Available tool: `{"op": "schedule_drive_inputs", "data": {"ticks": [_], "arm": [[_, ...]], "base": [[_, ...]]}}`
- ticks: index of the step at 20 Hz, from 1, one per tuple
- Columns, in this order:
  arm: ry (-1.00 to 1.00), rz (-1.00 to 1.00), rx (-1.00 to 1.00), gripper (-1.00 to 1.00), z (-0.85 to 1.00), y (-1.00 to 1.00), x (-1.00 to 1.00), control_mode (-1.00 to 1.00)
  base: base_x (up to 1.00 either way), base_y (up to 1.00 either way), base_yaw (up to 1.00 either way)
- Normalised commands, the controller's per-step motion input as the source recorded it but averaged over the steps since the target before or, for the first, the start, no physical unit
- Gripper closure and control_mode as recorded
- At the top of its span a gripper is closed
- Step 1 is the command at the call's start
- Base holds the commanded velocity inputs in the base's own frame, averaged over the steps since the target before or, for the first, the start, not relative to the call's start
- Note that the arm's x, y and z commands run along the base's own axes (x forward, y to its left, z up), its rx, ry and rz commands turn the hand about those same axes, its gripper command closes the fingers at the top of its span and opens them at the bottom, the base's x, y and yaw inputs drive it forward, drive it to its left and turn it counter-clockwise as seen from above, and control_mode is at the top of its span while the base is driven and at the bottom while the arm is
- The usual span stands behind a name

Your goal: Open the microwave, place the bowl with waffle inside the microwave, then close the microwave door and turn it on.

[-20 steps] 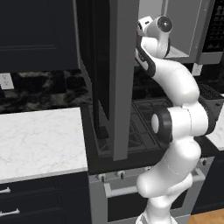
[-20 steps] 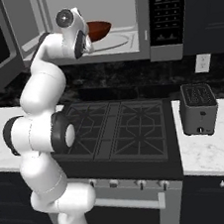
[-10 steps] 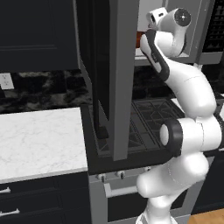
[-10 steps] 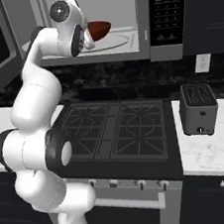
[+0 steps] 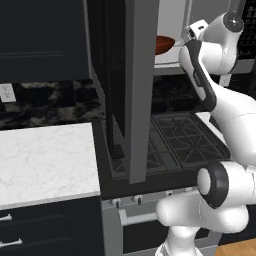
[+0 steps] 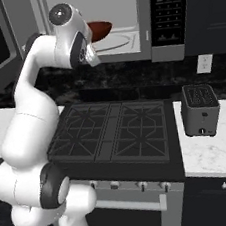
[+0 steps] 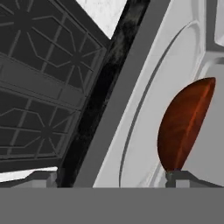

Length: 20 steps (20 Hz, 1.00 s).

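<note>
The microwave hangs above the stove with its light grey interior showing. The microwave door stands swung wide out to the left, edge-on to the left base view. The reddish-brown bowl sits on the round turntable inside, also seen as the bowl and bowl. The waffle is hidden. My gripper is at the cavity's mouth, open wide, with the bowl's rim just beyond its right fingertip.
The black button panel is on the microwave's right side. Below lies the black stove with its grates. A small grey toaster stands on the white counter to the right. A marble counter spreads left of the stove.
The arm's elbow has sunk lower toward the stove front, while the hand stays at the microwave's mouth. The bowl has not moved, and the jaws stay spread.
</note>
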Motion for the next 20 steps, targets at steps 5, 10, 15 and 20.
{"op": "schedule_drive_inputs", "data": {"ticks": [5, 10, 15, 20], "arm": [[-0.08, 0.00, -0.02, -1.00, -0.45, -0.22, -1.00, -1.00], [-0.01, 0.00, 0.00, -1.00, 0.12, -0.21, -1.00, -1.00], [0.05, -0.03, -0.01, -1.00, 0.32, -0.03, -0.92, -1.00], [0.04, -0.10, 0.00, -1.00, 0.23, 0.00, -0.67, -1.00]], "base": [[0.00, 0.00, 0.00], [0.00, 0.00, 0.00], [0.00, 0.00, 0.00], [0.00, 0.00, 0.00]]}}
